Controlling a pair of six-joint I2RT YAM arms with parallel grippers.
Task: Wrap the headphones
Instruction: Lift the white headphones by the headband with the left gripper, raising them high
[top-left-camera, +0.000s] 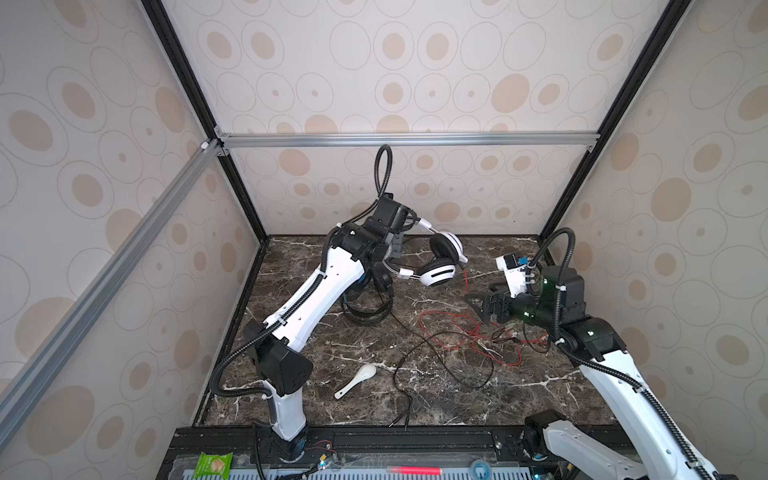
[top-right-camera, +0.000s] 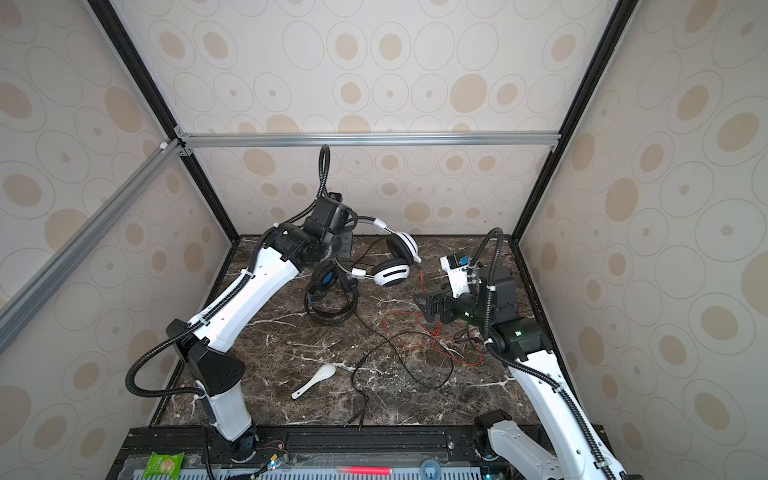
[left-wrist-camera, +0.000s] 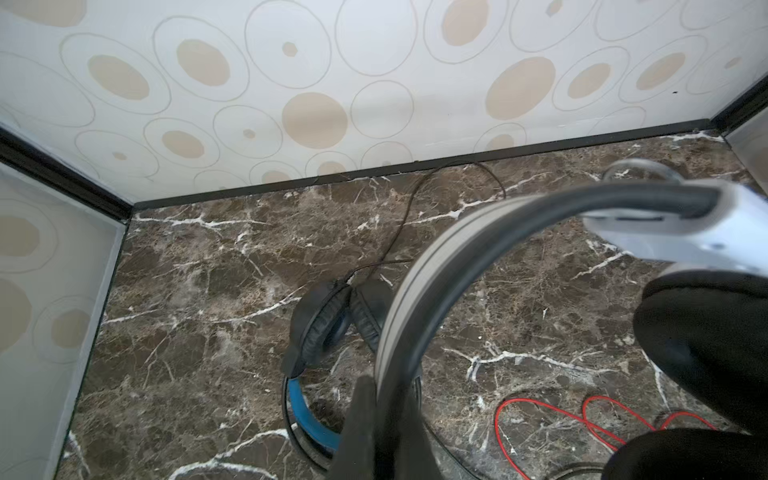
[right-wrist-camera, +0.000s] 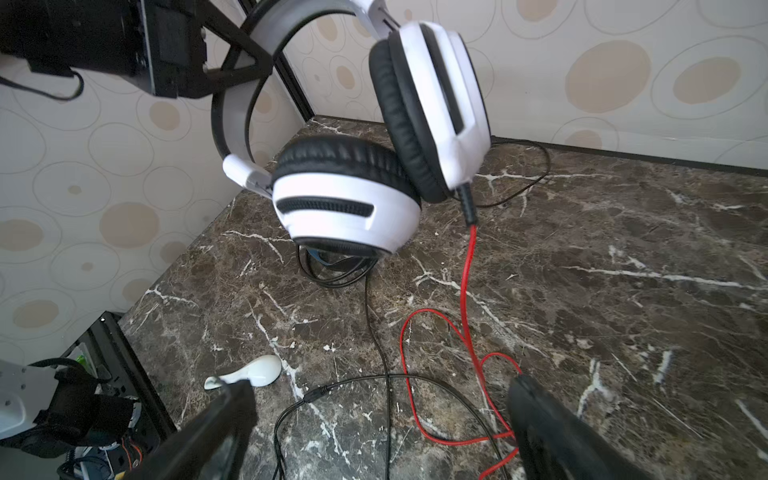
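**Top views.** The left gripper (top-left-camera: 395, 248) is clamped shut on the grey headband of the white-and-black headphones (top-left-camera: 437, 276). It holds them up off the marble table (top-left-camera: 532, 399) near its far edge. Both ear cups hang to the right of the gripper in both top views. The right gripper (top-left-camera: 478, 306) hovers with its jaws spread wide and nothing between them, above the loose coils of the red cable (top-left-camera: 444, 314). The black headphones (top-right-camera: 330, 309) lie on the table beneath the raised pair and the left arm. A white spoon (top-right-camera: 314, 379) lies well apart, toward the front.

**Left wrist view.** The headband arcs out from between the closed fingers (left-wrist-camera: 361, 419). Below it the black headphones (left-wrist-camera: 320, 328) show a blue inner band, and red cable loops lie near them.

**Right wrist view.** Two dark fingers (right-wrist-camera: 216, 432) stand far apart, framing bare table, red cable and the thin black cable (right-wrist-camera: 377, 332). The white-and-black headphones (right-wrist-camera: 345, 208) hang ahead, with the red cable dropping from the upper ear cup to the table. The white spoon lies near one finger.
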